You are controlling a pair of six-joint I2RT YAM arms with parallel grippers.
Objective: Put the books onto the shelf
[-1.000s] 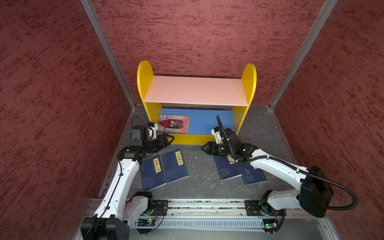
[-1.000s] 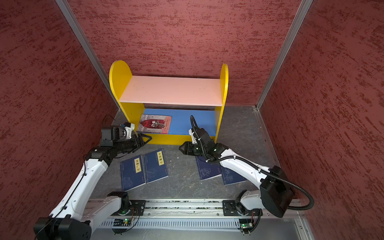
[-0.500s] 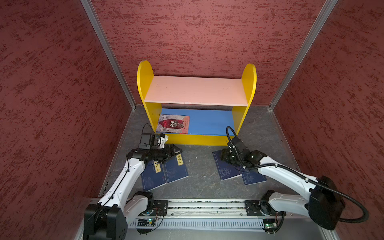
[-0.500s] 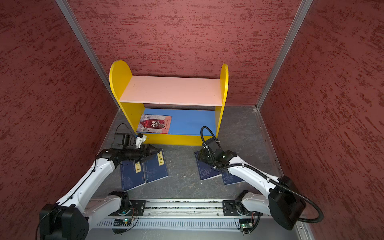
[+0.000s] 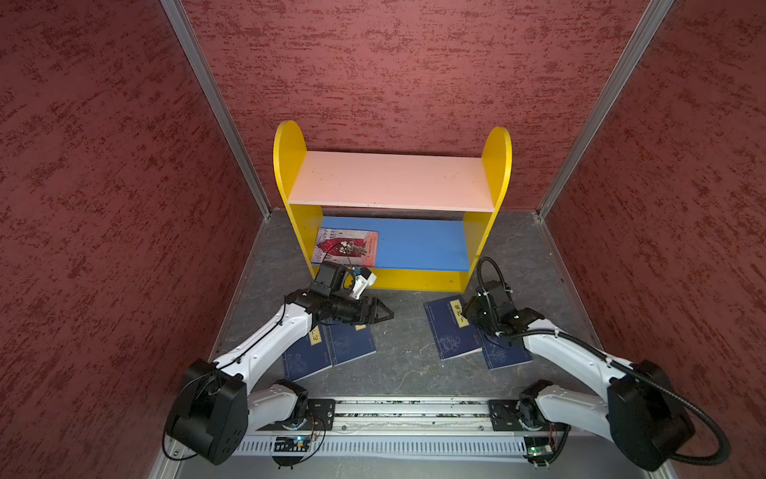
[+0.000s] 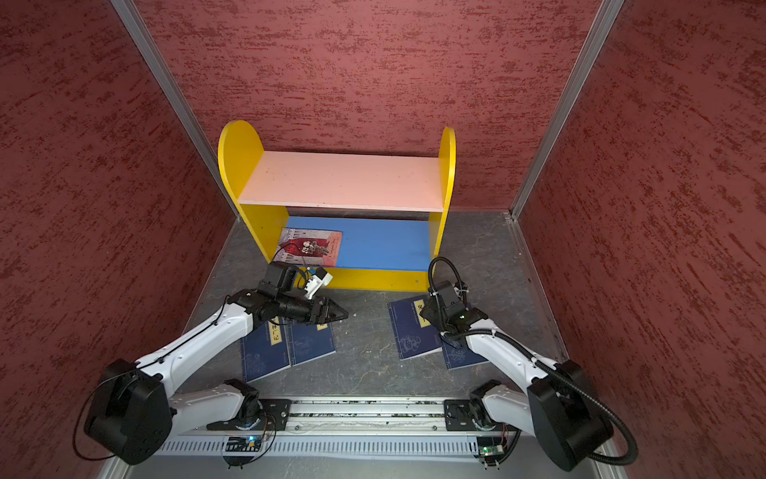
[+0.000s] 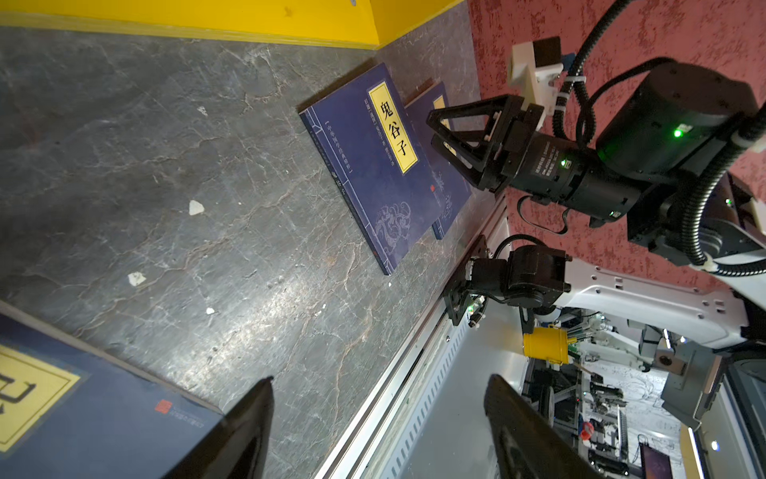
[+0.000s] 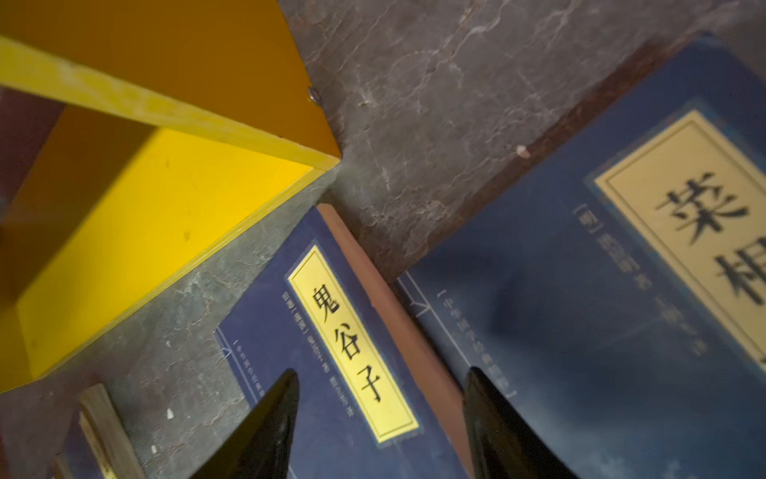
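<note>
We see the red book (image 5: 347, 248) lying flat at the left end of the blue lower board (image 5: 422, 249) of the yellow-sided shelf (image 5: 497, 166). Four navy books lie flat on the grey tabletop (image 5: 406, 369) in front of the shelf. There is a left pair (image 5: 350, 344) side by side, and to the right the 鬼谷子 book (image 5: 449, 336) lies beside its navy neighbour (image 5: 503, 354). The left gripper (image 5: 385, 316) hovers over the far edge of the left pair, its jaws spread wide with nothing between them. The right gripper (image 8: 379, 385) sits low over the right two books, jaws parted above their shared edge and gripping nothing. We cannot tell whether it touches them.
</note>
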